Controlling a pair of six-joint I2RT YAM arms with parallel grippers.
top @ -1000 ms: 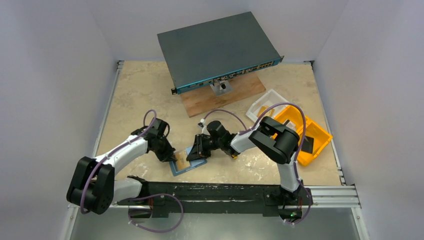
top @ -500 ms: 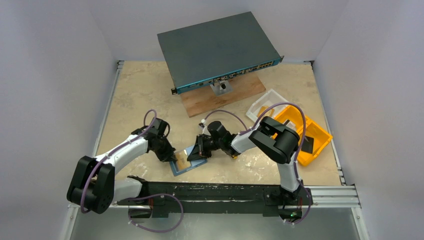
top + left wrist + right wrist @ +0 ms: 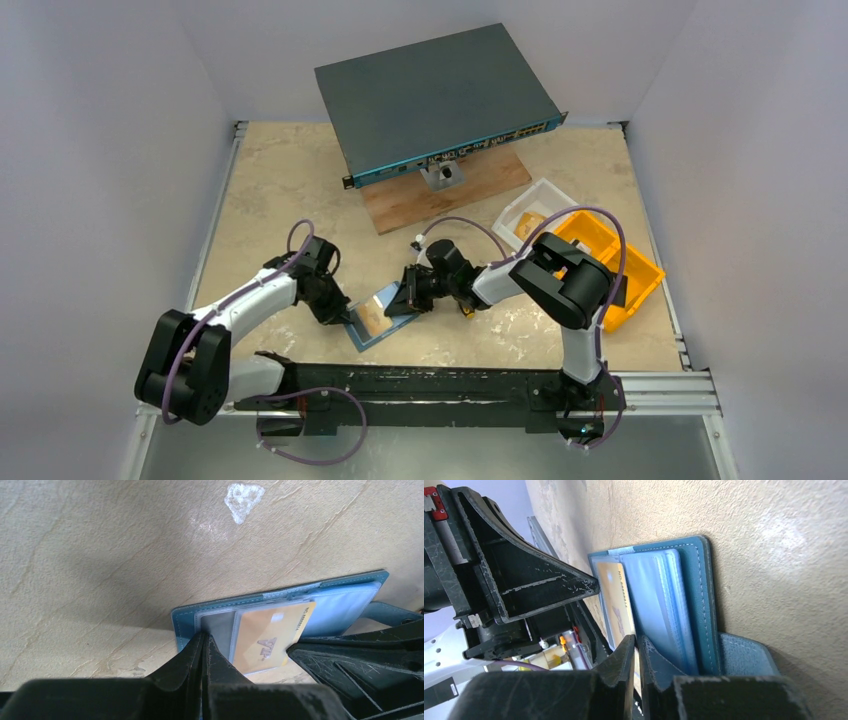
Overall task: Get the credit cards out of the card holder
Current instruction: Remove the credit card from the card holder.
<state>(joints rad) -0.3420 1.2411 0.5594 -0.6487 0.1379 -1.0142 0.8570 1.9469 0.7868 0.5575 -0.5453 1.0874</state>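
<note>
The open card holder (image 3: pixel 380 318) lies on the bench (image 3: pixel 280 200) between the arms, the left gripper (image 3: pixel 203 640) pinning its left end with jaws together, while the right gripper (image 3: pixel 636 645) has its jaws seemingly pinched on the gold card (image 3: pixel 270 635), whose long edge faces them.

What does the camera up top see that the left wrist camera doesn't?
Only the top view shows the big grey network switch, the wooden board and the yellow bin. Only the left wrist view shows the white scuff on the table and the printing on the gold card. Both show the open card holder on the table with the gold card in it, the left end effector and right end effector at its edges.
</note>
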